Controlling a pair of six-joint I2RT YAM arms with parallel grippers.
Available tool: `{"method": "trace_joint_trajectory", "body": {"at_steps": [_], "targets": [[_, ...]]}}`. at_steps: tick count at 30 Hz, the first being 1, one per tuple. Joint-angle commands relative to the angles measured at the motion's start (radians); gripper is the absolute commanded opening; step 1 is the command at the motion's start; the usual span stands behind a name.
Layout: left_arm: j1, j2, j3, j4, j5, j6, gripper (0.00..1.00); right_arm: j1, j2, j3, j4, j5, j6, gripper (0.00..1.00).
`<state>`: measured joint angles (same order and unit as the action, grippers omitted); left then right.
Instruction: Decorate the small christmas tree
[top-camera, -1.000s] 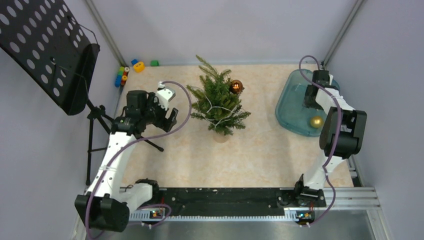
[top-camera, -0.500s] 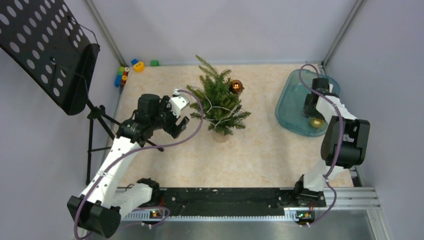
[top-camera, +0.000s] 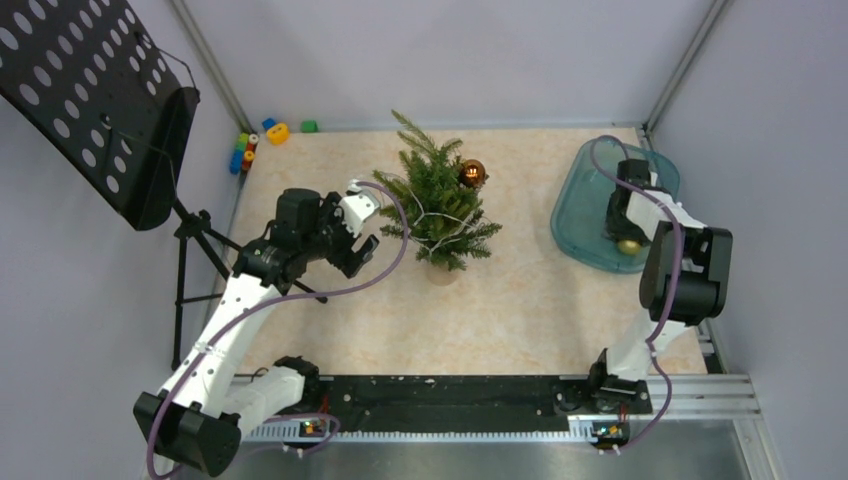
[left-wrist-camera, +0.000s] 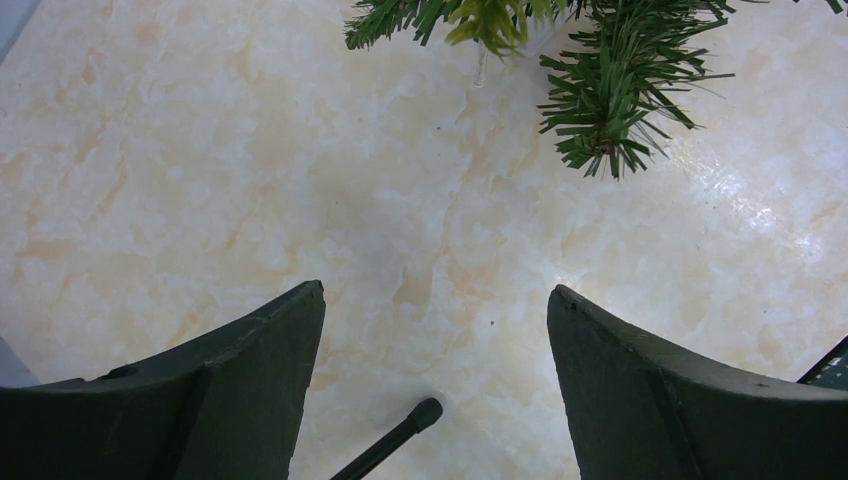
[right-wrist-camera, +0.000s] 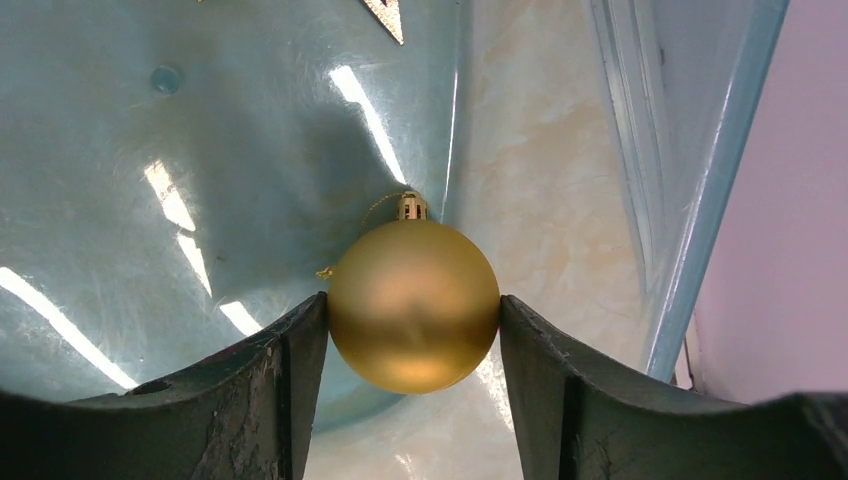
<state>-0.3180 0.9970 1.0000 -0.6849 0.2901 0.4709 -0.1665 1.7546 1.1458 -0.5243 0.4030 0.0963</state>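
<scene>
Marbled bench (top-camera: 540, 300): your right pincer (right-wrist-camera: 410, 302) pinches the gold bauble (right-wrist-camera: 413, 320); left pincer (left-wrist-camera: 435, 300) gapes by the small christmas tree (top-camera: 437, 205), probably light and tippy, so steady its base.

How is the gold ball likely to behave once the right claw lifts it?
Probably slippery: the gold ball is smooth and round, pinched at its widest by the right claw. Likely light and hollow, given its hanger cap.
</scene>
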Motion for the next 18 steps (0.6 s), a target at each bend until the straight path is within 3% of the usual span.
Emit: {"method": "trace_joint_trajectory", "body": {"at_steps": [1,4,11,18], "targets": [[-0.004,-0.015,0.003,0.005,0.012,0.012,0.86,0.031,0.022,0.037,0.006,0.05,-0.021,0.61],[-0.004,-0.015,0.0,0.005,0.012,0.013,0.86,0.033,0.032,0.047,0.006,0.041,-0.019,0.53],[-0.004,-0.014,-0.003,0.008,0.011,0.017,0.86,0.046,-0.034,0.066,-0.002,-0.03,-0.015,0.19],[-0.003,-0.014,-0.01,0.01,-0.003,0.017,0.87,0.102,-0.265,0.137,0.005,-0.287,-0.001,0.11]]}}
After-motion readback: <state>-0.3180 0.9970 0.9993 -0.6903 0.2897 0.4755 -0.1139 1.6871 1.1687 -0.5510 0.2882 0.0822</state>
